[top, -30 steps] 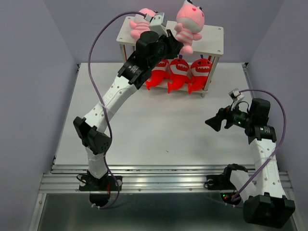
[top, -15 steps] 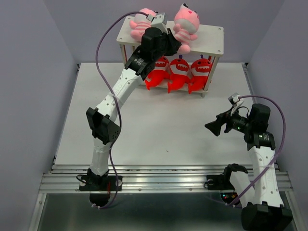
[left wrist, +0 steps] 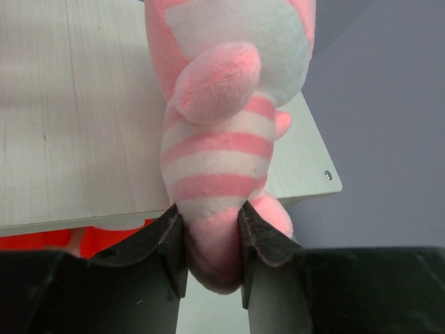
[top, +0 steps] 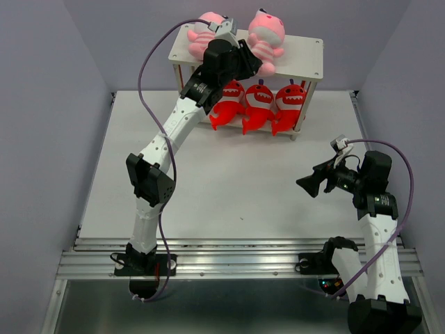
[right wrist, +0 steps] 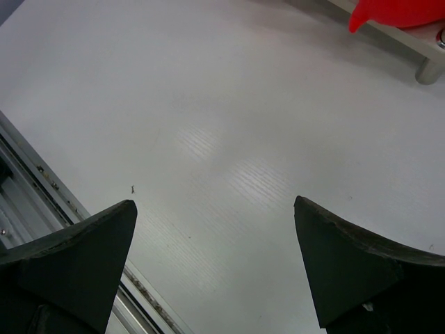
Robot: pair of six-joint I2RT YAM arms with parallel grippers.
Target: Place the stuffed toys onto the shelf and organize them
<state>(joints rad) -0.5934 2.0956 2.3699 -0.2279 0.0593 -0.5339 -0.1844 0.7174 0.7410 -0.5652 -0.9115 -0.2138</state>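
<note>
Five plush toys on the two-tier shelf [top: 306, 56], about midway along the far edge of the worktop [top: 229, 181]. Three red shark toys on the lower board, side by side and touching: left shark [top: 228, 106], middle shark [top: 259, 104], right shark [top: 288, 102], toothy mouths facing the near edge. Two pink striped toys on the top board: left pink toy [top: 200, 38] near the board's left end, right pink toy [top: 266, 31] just beside it, near the board's middle. Left gripper [top: 241, 61] raised to the top board's near edge and easing open around the lower end of the right pink toy; in the left wrist view, both fingers [left wrist: 170, 240] pressed into the striped body, the toy's bottom end overhanging the board's edge. Right gripper [top: 306, 182] released, jaws spread wide, hovering over bare worktop near the right edge, well apart from shelf and toys. In the right wrist view, only a shelf foot and a red tail tip at the top right corner.
</note>
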